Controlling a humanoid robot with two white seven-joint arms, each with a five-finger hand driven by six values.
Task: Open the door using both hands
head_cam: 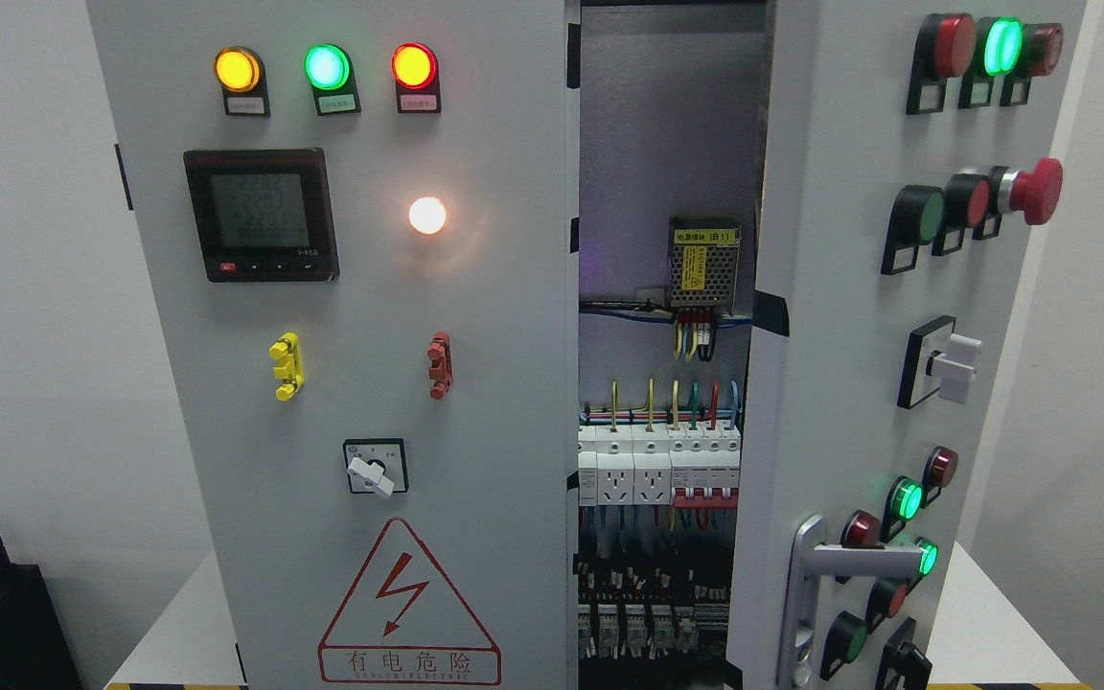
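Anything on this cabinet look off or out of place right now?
Nothing looks damaged. The right door stands swung partly open, exposing the wiring and breakers inside, while the left door is shut. Indicator lamps are lit on both doors. No robot hand is in view.

"有电危险" on left door's warning sign (408,606)

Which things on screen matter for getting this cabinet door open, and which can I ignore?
For the job:
- right door, already swung partly open
- its silver lever handle
- left door, shut

Ignore:
- three lit lamps and meter on the left door
- red emergency stop button on the right door
- breakers and wiring inside
- white table

No hand is in view.
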